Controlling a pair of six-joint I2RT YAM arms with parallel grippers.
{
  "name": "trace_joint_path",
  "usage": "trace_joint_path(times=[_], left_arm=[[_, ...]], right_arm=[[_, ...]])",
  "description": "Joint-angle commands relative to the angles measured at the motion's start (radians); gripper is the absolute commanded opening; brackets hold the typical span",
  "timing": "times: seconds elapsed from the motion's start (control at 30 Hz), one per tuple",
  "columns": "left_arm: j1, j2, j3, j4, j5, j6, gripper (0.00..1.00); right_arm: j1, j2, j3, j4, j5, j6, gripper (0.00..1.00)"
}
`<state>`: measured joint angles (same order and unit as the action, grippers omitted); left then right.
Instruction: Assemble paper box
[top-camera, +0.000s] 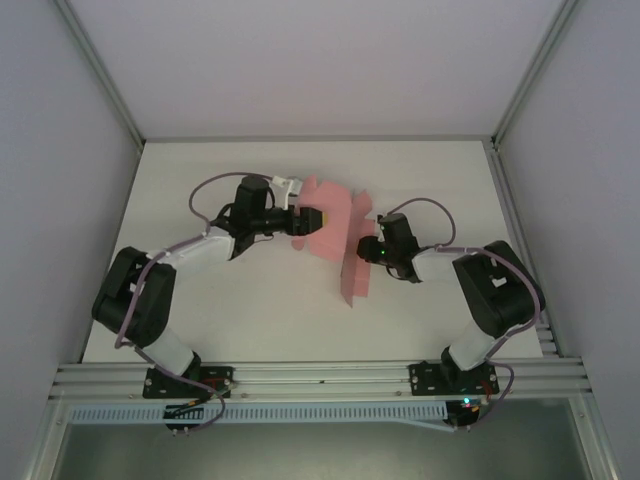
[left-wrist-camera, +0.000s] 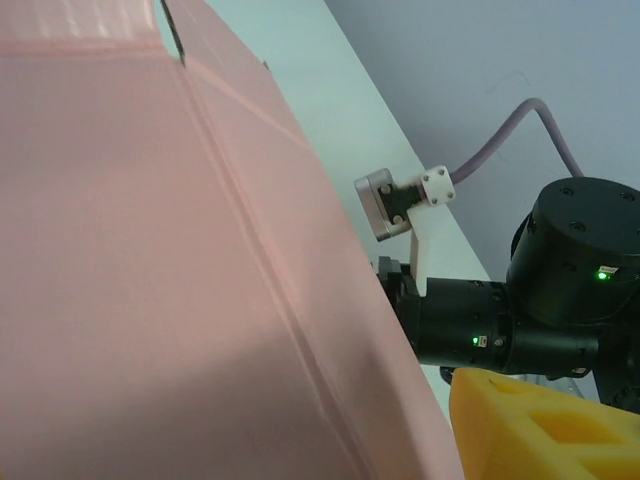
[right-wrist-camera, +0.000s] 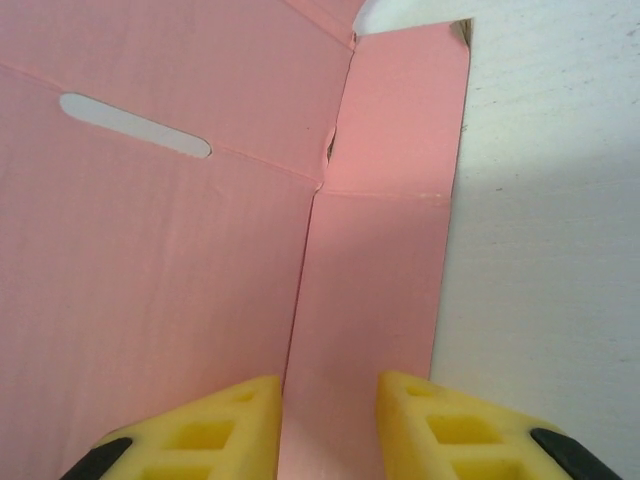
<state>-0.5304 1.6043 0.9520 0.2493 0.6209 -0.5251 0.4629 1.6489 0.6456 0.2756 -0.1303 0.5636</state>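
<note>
Handling: thin pink card, so I judge the box (top-camera: 330, 205) to be light, floppy between its creases, and quick to dent or spring back. Its surface looks matt rather than slippery.
Hold: best taken at a panel edge close to a crease, where the sheet is stiffest. A pinch in mid-panel would likely buckle it.
Box: a die-cut sheet, not yet closed, lying on the table (top-camera: 250, 320) around its middle. One long panel on the right stands raised, and the rest spreads to the left.
Right gripper (right-wrist-camera: 330, 390): just right of the table's middle and partly released. Its yellow fingers (right-wrist-camera: 200, 430) are apart, with a narrow flap (right-wrist-camera: 385, 270) showing face-on across the gap. No pinch is visible, and I cannot tell whether the tips press on the flap.
Slot (right-wrist-camera: 135, 125): cut in the wider panel beyond the flap's crease.
Left gripper (top-camera: 312, 217): left of the table's middle and farther back, at the sheet's edge. One yellow finger (left-wrist-camera: 540, 430) shows beside the card, and the gripper is partly open.
</note>
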Motion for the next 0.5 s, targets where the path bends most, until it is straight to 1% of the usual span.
trace_joint_path(times=[0.0,0.17,0.23,0.3,0.43,0.47], left_arm=[[0.008,-0.030,0.007,-0.120,-0.055,0.068,0.56],[0.012,-0.081,0.018,-0.213,-0.151,0.121,0.31],[0.012,-0.118,0.011,-0.232,-0.203,0.134,0.12],[0.012,-0.152,0.006,-0.244,-0.231,0.153,0.00],[0.012,-0.201,0.026,-0.262,-0.240,0.188,0.00],[0.012,-0.216,0.029,-0.251,-0.220,0.200,0.00]], right_arm=[[0.002,-0.009,-0.021,-0.128,0.042,-0.020,0.32],[0.002,-0.028,-0.012,-0.152,0.055,-0.028,0.32],[0.002,-0.042,0.001,-0.173,0.064,-0.036,0.34],[0.002,-0.071,0.013,-0.182,0.062,-0.043,0.35],[0.002,-0.175,0.048,-0.203,0.032,-0.053,0.40],[0.002,-0.207,0.049,-0.199,0.030,-0.053,0.45]])
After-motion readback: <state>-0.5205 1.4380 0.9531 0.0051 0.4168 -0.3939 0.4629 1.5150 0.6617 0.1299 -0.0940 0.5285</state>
